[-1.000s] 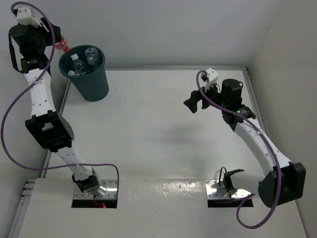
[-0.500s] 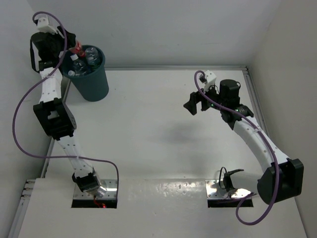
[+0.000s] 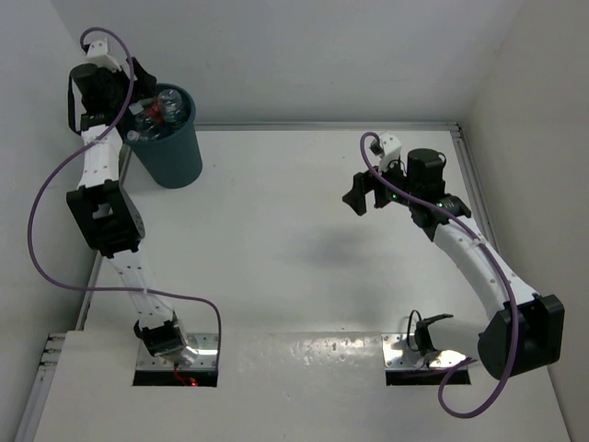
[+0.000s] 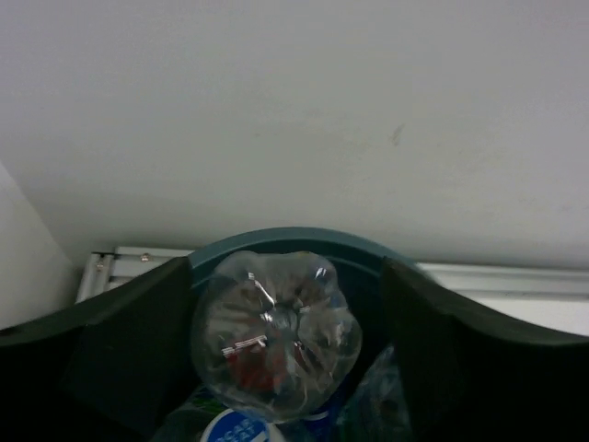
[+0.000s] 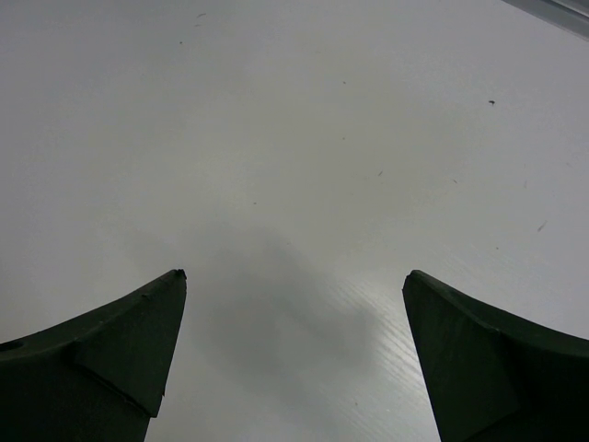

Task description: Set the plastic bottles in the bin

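Observation:
The teal bin point(image 3: 173, 155) stands at the table's far left corner, with several clear plastic bottles point(image 3: 169, 103) in it. My left gripper point(image 3: 140, 103) hangs over its left rim. In the left wrist view the left gripper point(image 4: 287, 276) is open, and a clear bottle point(image 4: 274, 331) shows base-on between its spread fingers, free of both pads, inside the bin rim point(image 4: 285, 237). Under it lies a blue-and-white label point(image 4: 221, 425). My right gripper point(image 3: 363, 195) hovers open over the bare table at the right; in its wrist view the right gripper point(image 5: 294, 276) holds nothing.
White walls close in behind and to the left of the bin. A metal rail point(image 3: 322, 126) runs along the table's back edge. The arm bases sit on metal plates point(image 3: 207, 345) at the near edge.
My left arm swung right from beside the bin to over its rim, carrying a bottle, and its jaws then opened. The right arm barely moved.

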